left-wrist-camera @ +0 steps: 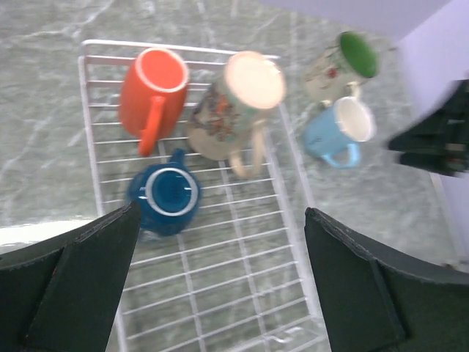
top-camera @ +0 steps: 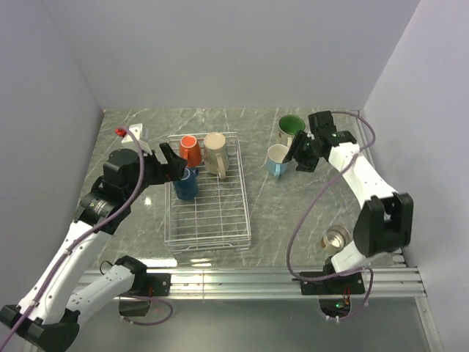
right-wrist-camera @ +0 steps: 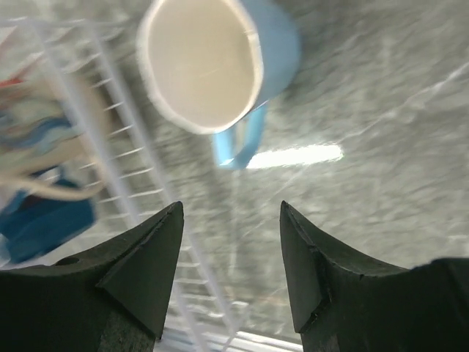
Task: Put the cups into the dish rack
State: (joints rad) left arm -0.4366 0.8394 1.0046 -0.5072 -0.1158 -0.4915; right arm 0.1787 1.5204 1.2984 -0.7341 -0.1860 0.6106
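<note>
Left gripper (left-wrist-camera: 221,213) spread, empty, at dish rack (top-camera: 212,213) edge, right gripper (right-wrist-camera: 231,211) likewise, by light-blue mug (top-camera: 277,160)

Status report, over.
Left gripper open over rack. Right gripper open beside light blue mug. Orange mug, beige mug, dark blue mug racked; green mug, metallic mug out. No obstruction seen.

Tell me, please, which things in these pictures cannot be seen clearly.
Metal cup: top view only, too small for detail.
Beige mug, pattern: left wrist view, blurred.
Rack: right wrist view, blurred, cut by the left edge.
Dark blue mug: top view, left gripper overlaps its rim.
</note>
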